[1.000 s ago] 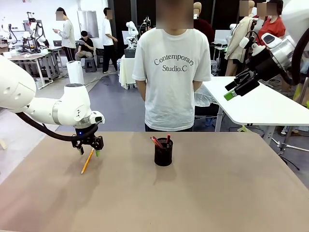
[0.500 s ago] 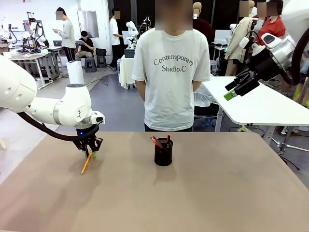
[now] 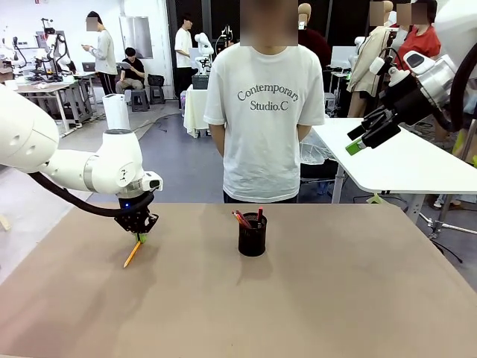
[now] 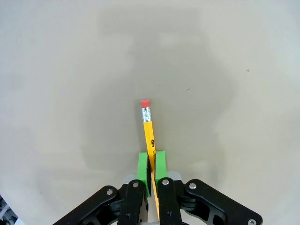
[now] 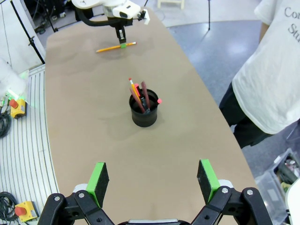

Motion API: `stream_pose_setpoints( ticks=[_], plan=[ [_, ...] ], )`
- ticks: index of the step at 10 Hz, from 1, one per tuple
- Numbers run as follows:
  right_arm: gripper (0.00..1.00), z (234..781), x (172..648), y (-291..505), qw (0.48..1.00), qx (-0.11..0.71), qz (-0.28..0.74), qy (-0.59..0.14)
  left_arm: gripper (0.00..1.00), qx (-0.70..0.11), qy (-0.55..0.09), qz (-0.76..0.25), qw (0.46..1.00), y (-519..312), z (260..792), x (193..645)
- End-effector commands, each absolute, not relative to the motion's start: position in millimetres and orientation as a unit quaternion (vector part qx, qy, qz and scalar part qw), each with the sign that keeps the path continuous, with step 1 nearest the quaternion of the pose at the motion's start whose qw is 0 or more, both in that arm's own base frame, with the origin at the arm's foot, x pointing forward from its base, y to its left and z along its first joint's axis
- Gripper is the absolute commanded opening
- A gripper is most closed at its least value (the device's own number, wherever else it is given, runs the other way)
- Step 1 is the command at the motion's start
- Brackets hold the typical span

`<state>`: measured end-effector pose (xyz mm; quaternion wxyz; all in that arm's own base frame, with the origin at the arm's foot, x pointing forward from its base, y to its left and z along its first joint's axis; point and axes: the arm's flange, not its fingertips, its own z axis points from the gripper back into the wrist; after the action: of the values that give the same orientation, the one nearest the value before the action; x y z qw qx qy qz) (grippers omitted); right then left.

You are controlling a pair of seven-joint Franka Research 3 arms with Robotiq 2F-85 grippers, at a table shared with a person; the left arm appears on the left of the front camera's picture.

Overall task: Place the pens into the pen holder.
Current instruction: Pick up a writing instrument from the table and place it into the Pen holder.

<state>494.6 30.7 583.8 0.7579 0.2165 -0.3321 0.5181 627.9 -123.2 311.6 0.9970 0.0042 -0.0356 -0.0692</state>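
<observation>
The left tool (image 3: 139, 237) is clenched on a yellow-orange pencil with a red eraser (image 4: 148, 131), which lies on the tan bench (image 3: 313, 298) left of the black wire-mesh pen holder (image 3: 253, 235). Red and dark pens (image 5: 139, 97) stand inside it. The right tool (image 5: 152, 180) hangs released, high above the bench.

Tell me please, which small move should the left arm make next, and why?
Probably lift straight up. The left claw is shut on the yellow pencil, which lies on the table, and the pen holder stands apart, toward the table's middle.
</observation>
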Motion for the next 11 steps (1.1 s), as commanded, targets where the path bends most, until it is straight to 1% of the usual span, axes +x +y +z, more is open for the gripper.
stream_pose_setpoints(
  ticks=[1,2,3,4,5,6,7,8,9,10,11],
  plan=[
    [1.00,584.0,494.0,33.1,0.761,0.212,0.515,-0.334,0.00,0.011,-0.044,-0.056,0.997,-120.6,325.0,628.2],
    [1.00,584.0,494.0,33.1,0.761,0.212,0.515,-0.334,0.00,-0.022,-0.043,-0.061,0.997,-116.3,340.3,621.9],
    [1.00,584.0,494.0,33.1,0.761,0.212,0.515,-0.334,0.00,-0.071,-0.049,-0.068,0.994,-112.2,359.0,615.4],
    [1.00,584.0,494.0,33.1,0.761,0.212,0.515,-0.334,0.00,-0.084,-0.063,-0.065,0.992,-108.3,376.2,610.6],
    [1.00,584.0,494.0,33.1,0.761,0.212,0.515,-0.334,0.00,-0.115,-0.066,-0.079,0.988,-102.9,394.3,602.2],
    [1.00,584.0,494.0,33.1,0.761,0.212,0.515,-0.334,0.00,-0.176,-0.057,-0.109,0.977,-97.6,410.2,591.9],
    [1.00,584.0,494.0,33.1,0.761,0.212,0.515,-0.334,0.00,-0.258,-0.041,-0.144,0.954,-92.8,424.7,584.7],
    [1.00,584.0,494.0,33.1,0.761,0.212,0.515,-0.334,0.00,-0.312,-0.049,-0.164,0.935,-88.1,435.7,577.5],
    [1.00,584.0,494.0,33.1,0.761,0.212,0.515,-0.334,0.00,-0.383,-0.052,-0.210,0.898,-85.4,444.2,572.5],
    [1.00,584.0,494.0,33.1,0.761,0.212,0.515,-0.334,0.00,-0.432,-0.047,-0.247,0.866,-83.9,450.3,568.5],
    [1.00,584.0,494.0,33.1,0.761,0.212,0.515,-0.334,0.00,-0.432,-0.085,-0.277,0.854,-84.8,451.2,567.5]
  ],
)
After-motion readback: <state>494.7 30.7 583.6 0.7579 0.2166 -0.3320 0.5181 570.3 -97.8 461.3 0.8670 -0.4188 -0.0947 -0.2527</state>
